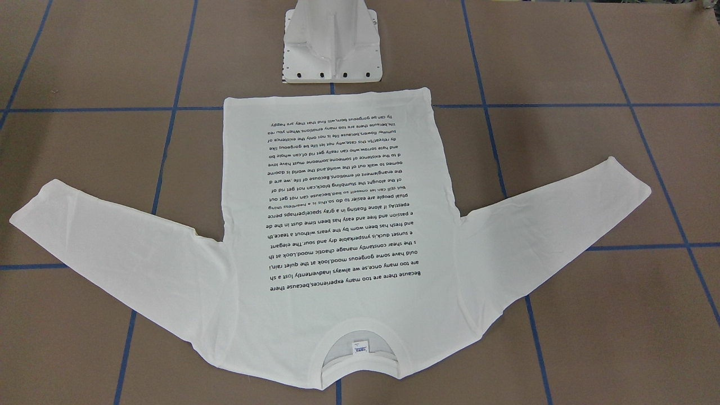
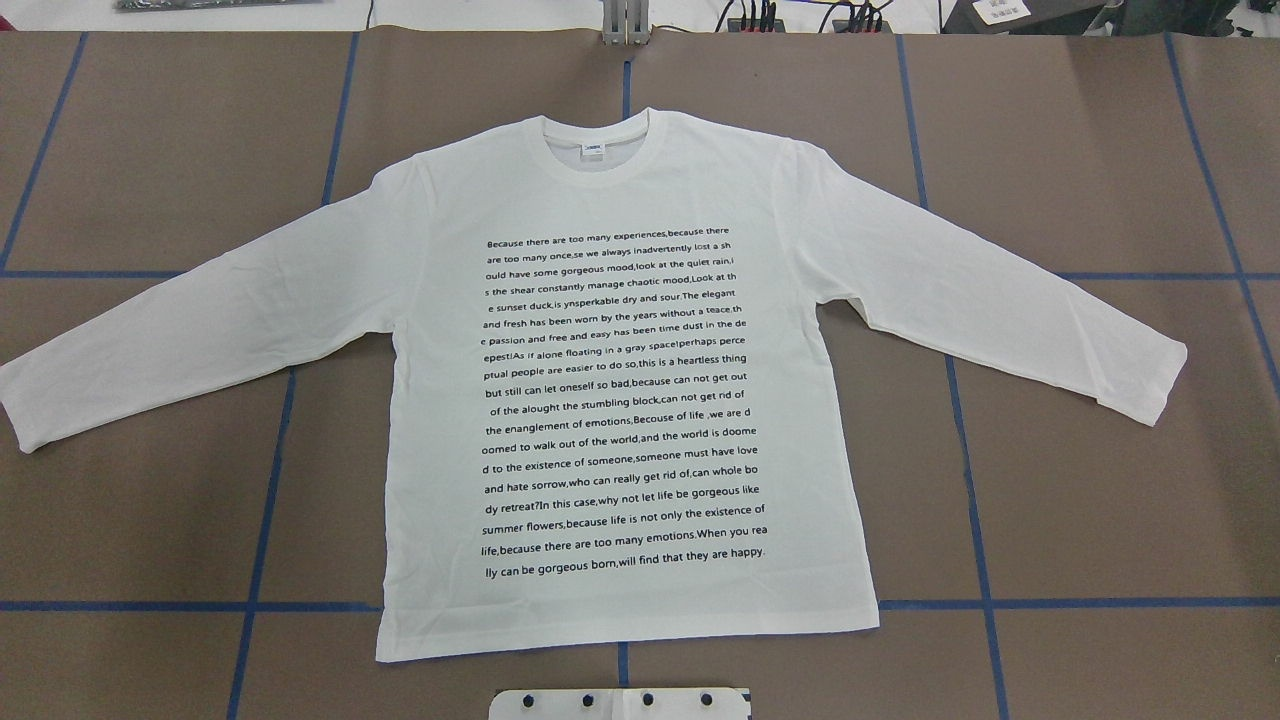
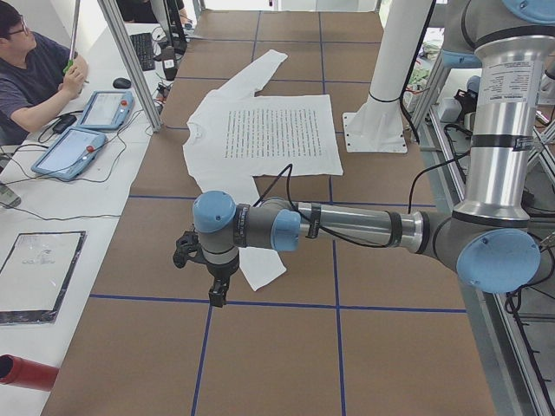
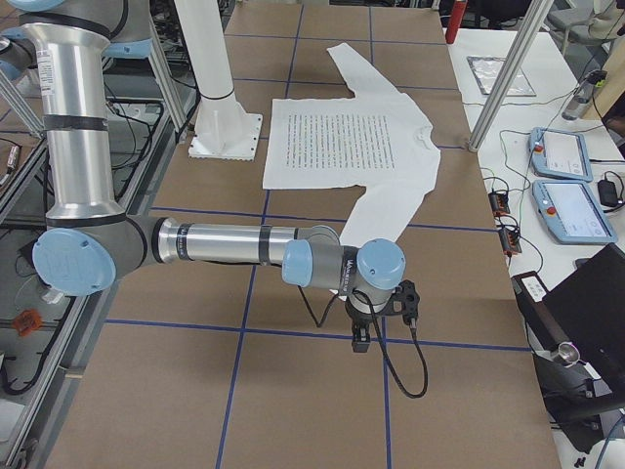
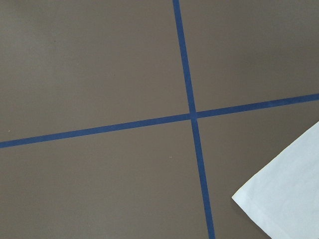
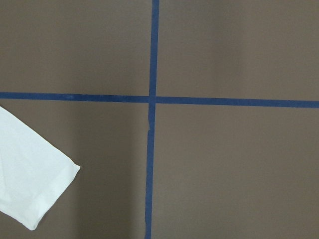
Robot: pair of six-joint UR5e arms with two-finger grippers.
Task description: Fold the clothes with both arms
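Observation:
The white long-sleeved T-shirt (image 2: 620, 380) lies flat, print up, both sleeves spread, collar at the far side from the robot's base; it also shows in the front-facing view (image 1: 337, 225). The left arm (image 3: 347, 227) reaches out over the table, its gripper (image 3: 217, 295) pointing down beside the left sleeve's cuff (image 5: 284, 199). The right arm (image 4: 225, 244) does the same, its gripper (image 4: 359, 340) just past the right sleeve's cuff (image 6: 30, 184). Both grippers show only in the side views, so I cannot tell whether they are open or shut. Neither touches the shirt.
The white pedestal base (image 1: 332, 45) stands just behind the shirt's hem. Blue tape lines (image 5: 192, 117) grid the brown table top. An operator (image 3: 35, 69) sits at a side bench with teach pendants (image 3: 69, 152). A red cylinder (image 3: 26, 371) lies on that bench.

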